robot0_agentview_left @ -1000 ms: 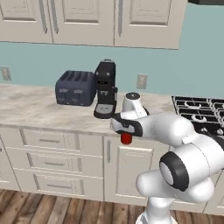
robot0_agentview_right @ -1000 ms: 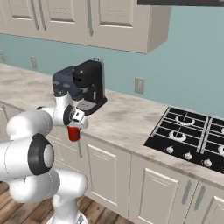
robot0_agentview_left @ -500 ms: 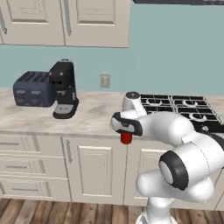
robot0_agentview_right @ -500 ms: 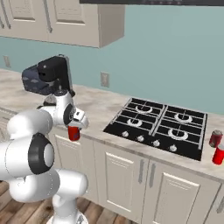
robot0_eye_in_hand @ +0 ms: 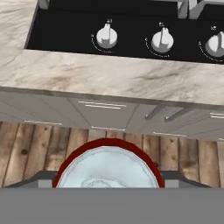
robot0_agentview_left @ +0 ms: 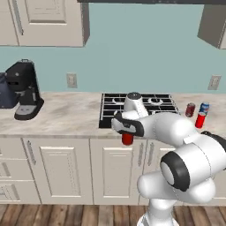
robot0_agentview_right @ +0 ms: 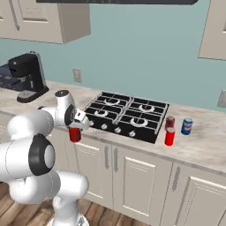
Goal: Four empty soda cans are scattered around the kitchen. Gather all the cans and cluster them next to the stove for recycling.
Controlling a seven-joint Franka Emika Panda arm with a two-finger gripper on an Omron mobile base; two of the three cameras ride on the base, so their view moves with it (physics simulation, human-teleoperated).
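Here, arm bent low before stove (robot0_agentview_left: 137, 107), end effector (robot0_agentview_left: 127, 131) pinching red can (robot0_agentview_left: 127, 139)

Bare pale marble-look counter (robot0_agentview_left: 75, 115) lies open left of the flat black gas stove (robot0_agentview_left: 139, 106); three small upright cans (robot0_agentview_right: 175, 129) crowd the counter just right of it.

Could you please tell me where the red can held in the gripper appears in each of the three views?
Left base view: held red can at centre, below the counter edge, before the stove.
Right base view: can at left, left of the stove.
Hand view: can top at bottom centre.
Shared landmark: the stove.
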